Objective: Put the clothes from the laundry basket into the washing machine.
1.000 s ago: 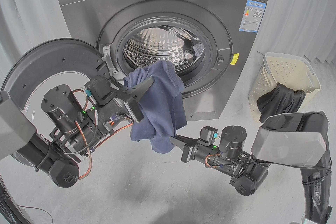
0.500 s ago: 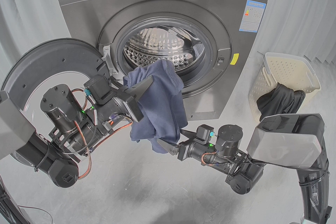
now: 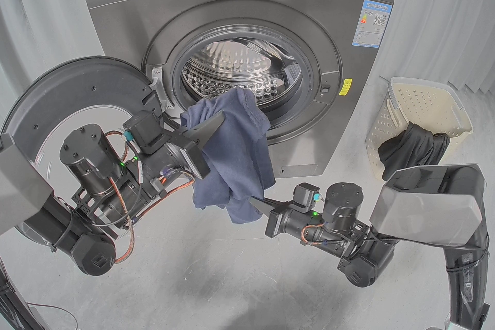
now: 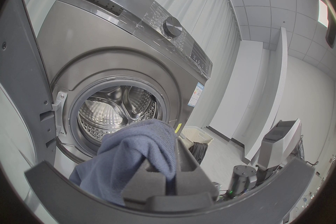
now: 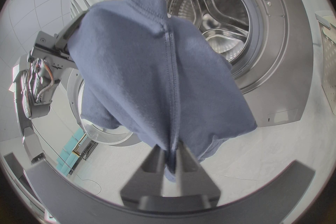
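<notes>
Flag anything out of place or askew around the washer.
A black garment spills over the laundry basket rim, hanging partly outside rather than lying in it. Nothing else stands out.

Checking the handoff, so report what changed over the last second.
The right tool slid left under the hanging hem of the navy shirt, then drew back to about where it began, and now pinches that hem. Unchanged: the left tool gripping the shirt's top before the washing machine, and the black garment draped over the laundry basket.
</notes>
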Available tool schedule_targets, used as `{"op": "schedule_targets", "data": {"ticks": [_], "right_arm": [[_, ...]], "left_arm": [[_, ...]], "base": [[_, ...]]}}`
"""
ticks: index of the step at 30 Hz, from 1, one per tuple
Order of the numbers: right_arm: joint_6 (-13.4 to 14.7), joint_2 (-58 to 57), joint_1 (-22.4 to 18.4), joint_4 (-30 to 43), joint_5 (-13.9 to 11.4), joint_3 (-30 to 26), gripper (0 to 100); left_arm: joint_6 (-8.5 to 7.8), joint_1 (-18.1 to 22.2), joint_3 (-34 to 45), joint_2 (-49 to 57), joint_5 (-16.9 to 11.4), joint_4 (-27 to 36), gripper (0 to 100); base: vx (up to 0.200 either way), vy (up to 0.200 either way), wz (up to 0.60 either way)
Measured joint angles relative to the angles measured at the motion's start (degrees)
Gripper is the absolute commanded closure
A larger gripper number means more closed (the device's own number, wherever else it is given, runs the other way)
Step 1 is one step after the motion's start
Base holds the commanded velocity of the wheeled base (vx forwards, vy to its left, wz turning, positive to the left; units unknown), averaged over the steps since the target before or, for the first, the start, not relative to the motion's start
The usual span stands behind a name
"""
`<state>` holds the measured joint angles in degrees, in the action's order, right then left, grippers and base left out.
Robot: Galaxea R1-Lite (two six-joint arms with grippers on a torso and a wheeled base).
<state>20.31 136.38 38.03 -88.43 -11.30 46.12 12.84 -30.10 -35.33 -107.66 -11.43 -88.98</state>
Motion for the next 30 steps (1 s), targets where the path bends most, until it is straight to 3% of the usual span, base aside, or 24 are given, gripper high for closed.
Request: {"op": "schedule_targets", "data": {"ticks": [9, 13, 17, 30], "right_arm": [[-1.21, -10.44, -1.24, 0.09, 0.09, -11.25, 100], [-5.12, -15.62, -2.67, 0.13, 0.77, -15.73, 100], [-6.94, -18.19, -4.47, 0.09, 3.25, -16.87, 100], [-7.64, -26.34, -6.67, 0.27, 4.79, -15.25, 100]], "left_arm": [[0.33, 1.44, 0.0, -0.74, 0.02, 0.0, 100], [0.35, 1.83, 0.09, -1.17, 0.11, 0.0, 100], [0.4, 2.01, 0.35, -1.44, 0.22, 0.0, 100], [0.21, 2.79, 1.76, -2.96, 0.35, 0.02, 100]], "base": [[0.0, 0.0, 0.0], [0.0, 0.0, 0.0], [0.0, 0.0, 0.0], [0.0, 0.0, 0.0]]}}
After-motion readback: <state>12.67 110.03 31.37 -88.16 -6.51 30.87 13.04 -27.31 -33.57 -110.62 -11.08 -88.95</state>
